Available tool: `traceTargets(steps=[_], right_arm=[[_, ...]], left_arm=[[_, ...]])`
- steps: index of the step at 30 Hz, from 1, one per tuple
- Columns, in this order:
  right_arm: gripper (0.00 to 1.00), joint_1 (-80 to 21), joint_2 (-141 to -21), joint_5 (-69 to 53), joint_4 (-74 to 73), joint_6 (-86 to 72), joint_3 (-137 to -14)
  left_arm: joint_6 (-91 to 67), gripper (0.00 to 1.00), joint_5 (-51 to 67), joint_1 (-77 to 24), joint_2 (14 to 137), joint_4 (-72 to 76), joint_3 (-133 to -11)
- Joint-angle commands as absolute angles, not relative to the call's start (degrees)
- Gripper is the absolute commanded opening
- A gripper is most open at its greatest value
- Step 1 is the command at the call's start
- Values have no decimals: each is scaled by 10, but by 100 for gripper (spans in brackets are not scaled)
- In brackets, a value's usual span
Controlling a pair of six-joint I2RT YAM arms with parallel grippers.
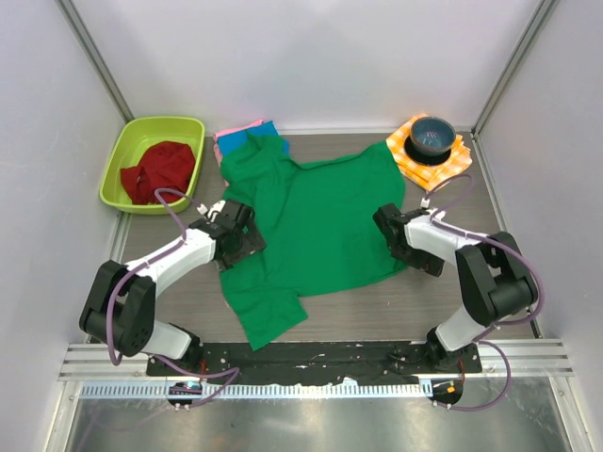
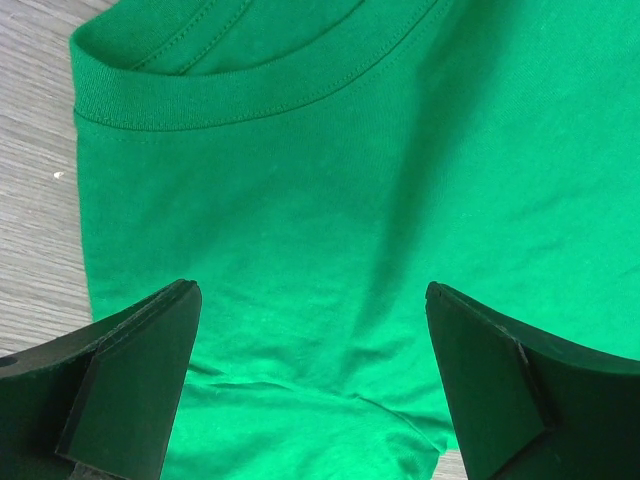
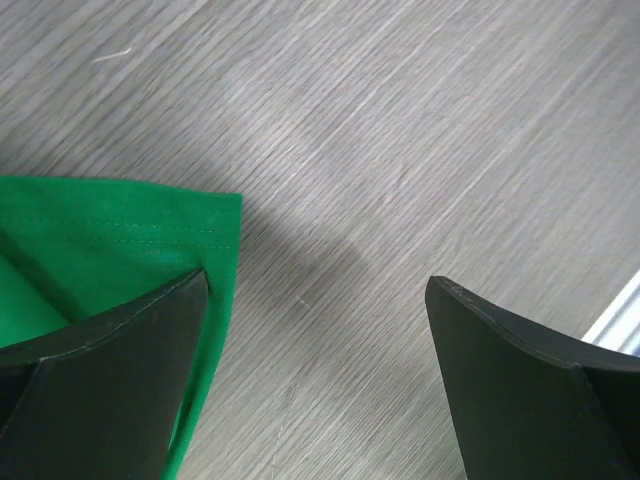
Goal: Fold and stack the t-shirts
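**Both pincers spread at opposite ends of the green shirt, fold not yet begun**

You are looking at the green t-shirt (image 1: 316, 221) lying spread across the middle of the table (image 1: 358, 315). It is lying sideways, with its collar (image 2: 220, 95) toward the left arm and its hem corner (image 3: 120, 235) toward the right arm. That lay is probably why the arms are standing where they are, since each has one end of the cloth to take.

The left pincer (image 1: 240, 231) is hovering over the chest just below the collar. Its jaws are standing wide apart and holding nothing; green cloth is filling the gap between them in the left wrist view.

The right pincer (image 1: 391, 235) is also spread and empty. It is sitting at the hem edge, one finger (image 3: 110, 370) over the cloth and the other over bare wood. From this angle you cannot tell whether that finger is touching the cloth.

The pink t-shirt (image 1: 229, 139) and the blue t-shirt (image 1: 275, 141) are lying together at the far edge, partly under the green shirt's upper sleeve. They are likely marking where the stack is going.

The green tub (image 1: 141, 122) with the red cloth (image 1: 160, 169), and the bowl (image 1: 431, 137) on the checked cloth (image 1: 410, 155), are sitting off to the sides, clear of the fold.

You are probably at the start of the first fold, so both ends need pinching before any lift.
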State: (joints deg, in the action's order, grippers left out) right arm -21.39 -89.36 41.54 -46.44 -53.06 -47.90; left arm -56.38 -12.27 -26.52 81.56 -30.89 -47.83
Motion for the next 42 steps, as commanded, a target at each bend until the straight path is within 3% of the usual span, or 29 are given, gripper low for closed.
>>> traceTargets(steps=[1,9,21,31,35,40,42], right_arm=[[97,-216,-968,460,-617,-648,-497],[98,-255,-1059,448,-722,-737,-515],[97,-381,-1020,459,-864,-891,-562],[96,-381,-978,561,-862,-821,-687],[100,-381,-952,588,-750,-724,-682],[100,-373,-764,467,-427,-484,-536],[100,-354,-710,400,-369,-413,-484]], left_arm=[[-556,100,-117,-267,817,-295,-487],[-555,100,-116,-267,812,-300,-487],[-551,100,-120,-267,812,-301,-484],[-543,100,-113,-277,740,-380,-496],[-554,100,-90,-294,691,-421,-478],[-602,100,-80,-339,612,-449,-423],[-627,100,-74,-367,580,-460,-404]])
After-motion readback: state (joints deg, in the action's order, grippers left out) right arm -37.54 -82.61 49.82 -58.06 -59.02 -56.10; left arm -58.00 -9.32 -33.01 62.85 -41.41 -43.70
